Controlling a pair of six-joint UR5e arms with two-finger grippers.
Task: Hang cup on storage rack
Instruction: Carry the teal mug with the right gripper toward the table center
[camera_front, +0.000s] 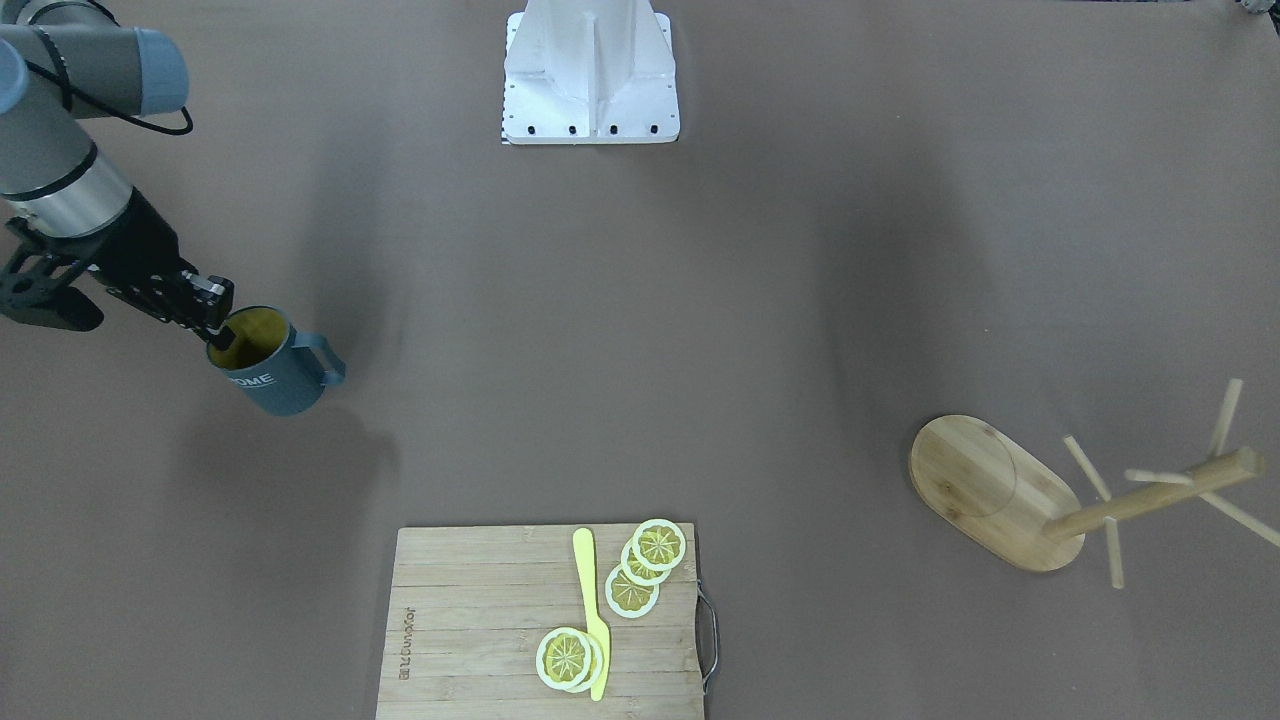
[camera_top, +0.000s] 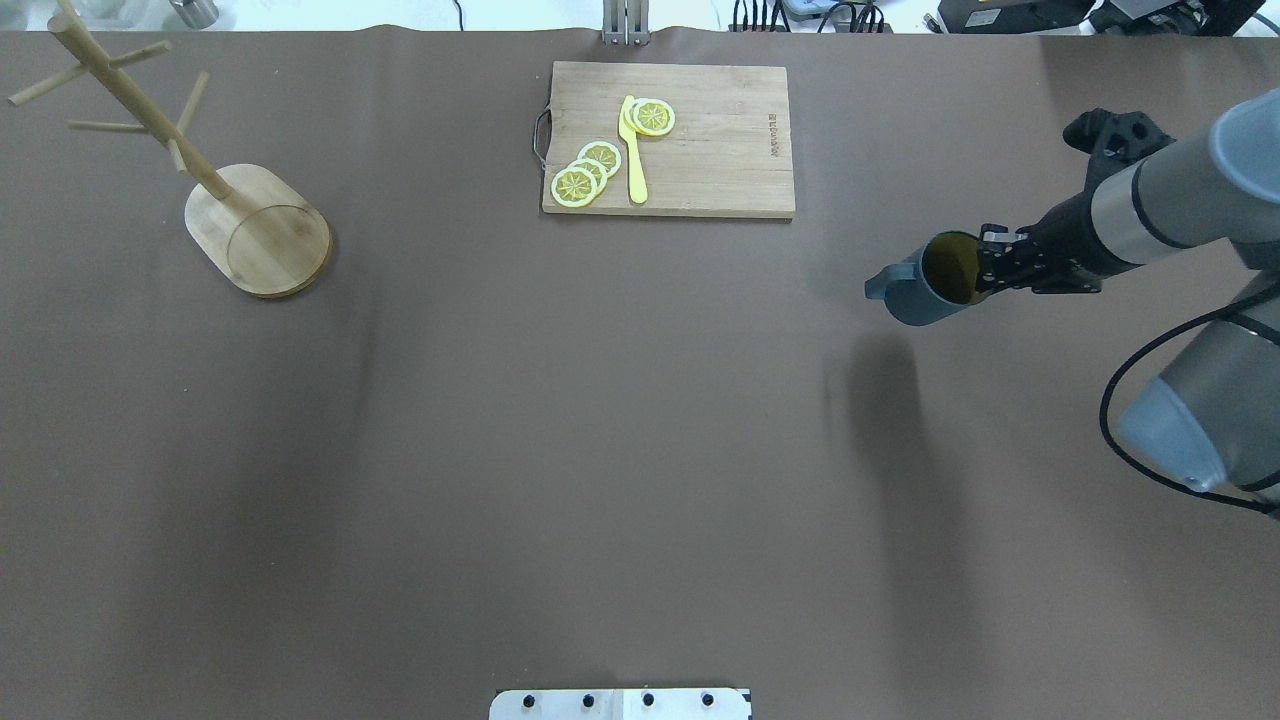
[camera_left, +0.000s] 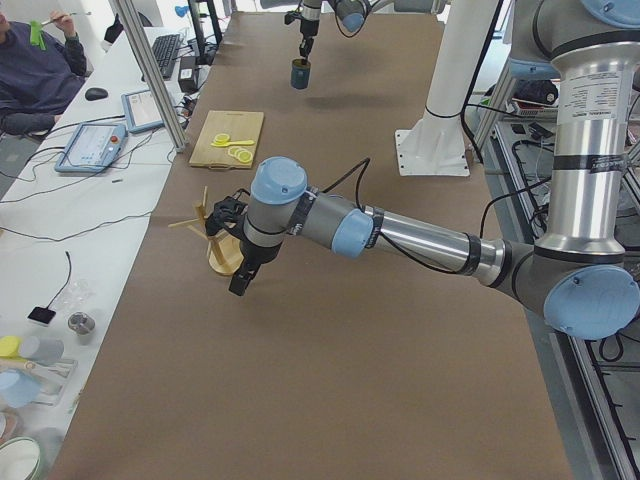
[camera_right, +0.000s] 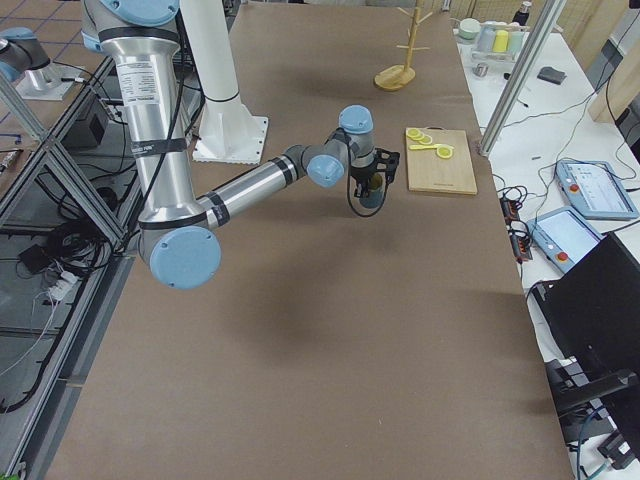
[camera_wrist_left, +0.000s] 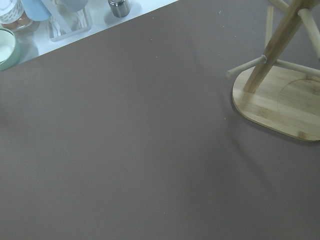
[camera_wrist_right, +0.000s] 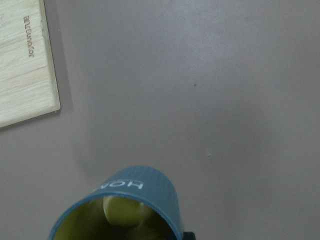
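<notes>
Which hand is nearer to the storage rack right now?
Left. The left hand hangs high above the table, some way off from the storage rack. The right hand is far across the table at the opposite end, gripping the cup by its rim.

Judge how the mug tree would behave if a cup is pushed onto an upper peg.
Probably top-heavy: on the storage rack a tall post rises from one end of the oval base, so a high sideways push could tip it. Likely rigid, but the pegs look thin. It might slide on the smooth table.
</notes>
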